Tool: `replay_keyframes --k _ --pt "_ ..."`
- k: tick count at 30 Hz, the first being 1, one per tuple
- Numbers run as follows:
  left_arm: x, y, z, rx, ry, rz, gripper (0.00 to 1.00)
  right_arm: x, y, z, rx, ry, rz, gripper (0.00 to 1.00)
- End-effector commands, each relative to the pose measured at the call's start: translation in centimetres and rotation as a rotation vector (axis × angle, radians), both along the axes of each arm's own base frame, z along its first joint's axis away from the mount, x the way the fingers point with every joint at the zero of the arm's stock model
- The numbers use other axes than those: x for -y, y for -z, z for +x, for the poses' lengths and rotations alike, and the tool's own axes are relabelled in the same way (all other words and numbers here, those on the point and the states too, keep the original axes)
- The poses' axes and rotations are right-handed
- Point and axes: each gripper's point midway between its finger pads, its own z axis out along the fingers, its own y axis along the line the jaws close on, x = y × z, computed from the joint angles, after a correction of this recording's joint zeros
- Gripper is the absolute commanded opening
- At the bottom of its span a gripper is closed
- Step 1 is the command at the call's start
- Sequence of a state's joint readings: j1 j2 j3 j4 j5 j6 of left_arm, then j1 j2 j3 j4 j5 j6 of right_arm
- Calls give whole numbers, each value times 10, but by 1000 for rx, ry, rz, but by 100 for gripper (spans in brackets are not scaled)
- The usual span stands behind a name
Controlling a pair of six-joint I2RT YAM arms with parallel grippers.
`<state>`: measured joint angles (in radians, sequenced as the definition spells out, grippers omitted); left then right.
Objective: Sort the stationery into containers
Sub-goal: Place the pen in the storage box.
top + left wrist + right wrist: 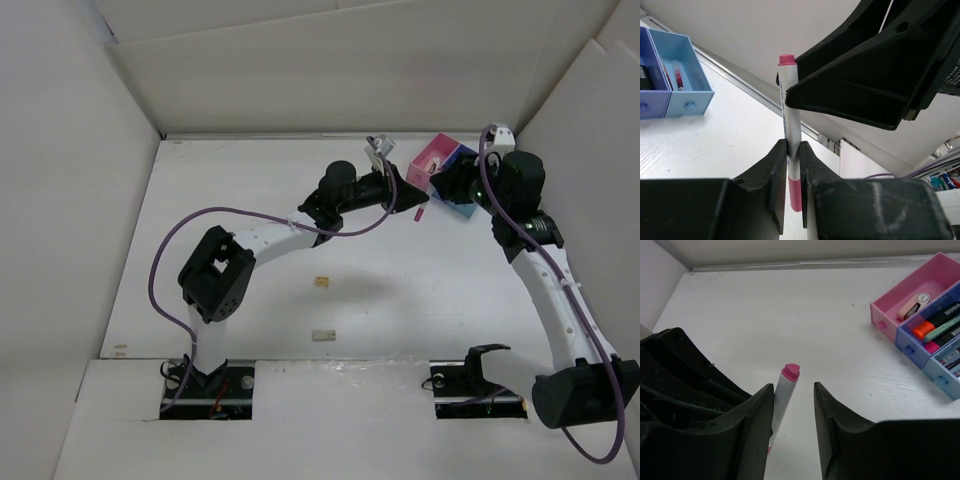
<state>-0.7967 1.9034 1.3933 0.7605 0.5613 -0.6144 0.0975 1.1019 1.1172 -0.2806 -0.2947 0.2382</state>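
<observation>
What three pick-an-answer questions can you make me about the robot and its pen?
1. Where is the pen?
A) Lying in the pink box.
B) Pinched in the left gripper.
C) Flat on the table by the arm bases.

2. What colour is the pen's cap?
A) Green.
B) Yellow.
C) Pink.

3. How is the right gripper?
A) Open.
B) Shut on an eraser.
C) Shut on the tray.

Answers:
1 B: the left wrist view shows that gripper squeezing the pen's barrel.
2 C: the cap is pink in both wrist views.
3 A: a wide gap shows between its fingers, with the pen standing beside one of them.
</observation>
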Motion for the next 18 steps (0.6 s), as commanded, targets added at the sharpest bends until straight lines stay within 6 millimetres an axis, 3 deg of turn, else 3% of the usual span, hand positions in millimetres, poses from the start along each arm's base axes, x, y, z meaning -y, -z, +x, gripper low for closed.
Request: replay_keyframes --k 1,7,12,18 --pt "-1 -30 -8 74 42 -76 0 -4 -18 9 67 -23 10 42" --pt "0 -29 -12 76 60 -73 0 -10 -12 15 62 -51 25 35" --pt "1 -24 -10 69 60 -67 0 -11 -10 16 58 -49 34 13" --pt "1 -20 -11 63 60 -61 0 -4 -17 15 73 -1 42 5"
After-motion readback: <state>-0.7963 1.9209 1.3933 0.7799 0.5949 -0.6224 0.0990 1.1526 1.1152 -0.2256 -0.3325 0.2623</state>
